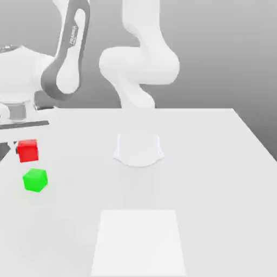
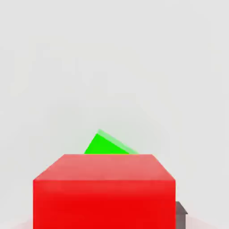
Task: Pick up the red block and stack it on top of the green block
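Note:
The red block (image 1: 28, 151) hangs near the exterior view's left edge, with my gripper (image 1: 20, 147) shut on it. One dark finger (image 1: 6, 151) shows beside the block's left face. The green block (image 1: 35, 179) rests on the white table just below the red one in that view, and the two are apart. In the hand view the red block (image 2: 103, 192) sits close in front, and a corner of the green block (image 2: 105, 145) peeks out past its top edge. A grey fingertip (image 2: 181, 214) shows by the red block's side.
The arm's white base (image 1: 138, 149) stands mid-table, with the arm bending over to the exterior view's left. A lighter white rectangle (image 1: 139, 241) lies on the table (image 1: 216, 178) near the front. The table's right edge (image 1: 254, 136) runs diagonally.

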Robot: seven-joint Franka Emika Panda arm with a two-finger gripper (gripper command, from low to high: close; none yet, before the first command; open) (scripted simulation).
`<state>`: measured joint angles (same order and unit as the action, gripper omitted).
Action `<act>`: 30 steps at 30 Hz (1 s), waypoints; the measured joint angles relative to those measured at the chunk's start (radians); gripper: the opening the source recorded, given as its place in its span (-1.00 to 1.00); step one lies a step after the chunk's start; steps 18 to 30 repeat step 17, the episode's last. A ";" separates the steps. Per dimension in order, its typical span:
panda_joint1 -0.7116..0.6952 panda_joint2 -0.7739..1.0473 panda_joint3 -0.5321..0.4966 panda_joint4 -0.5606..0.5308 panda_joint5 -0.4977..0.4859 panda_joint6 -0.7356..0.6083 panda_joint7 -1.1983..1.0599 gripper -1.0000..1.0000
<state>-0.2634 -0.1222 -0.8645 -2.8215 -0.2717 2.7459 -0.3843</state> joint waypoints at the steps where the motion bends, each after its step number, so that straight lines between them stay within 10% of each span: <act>1: 0.007 0.014 -0.003 0.000 0.018 0.012 -0.013 -1.00; 14: -0.006 0.229 0.137 0.004 0.549 0.143 -0.386 -1.00; 15: -0.018 0.240 0.157 0.006 0.584 0.147 -0.411 1.00; 30: -0.018 0.240 0.157 0.006 0.584 0.147 -0.411 1.00</act>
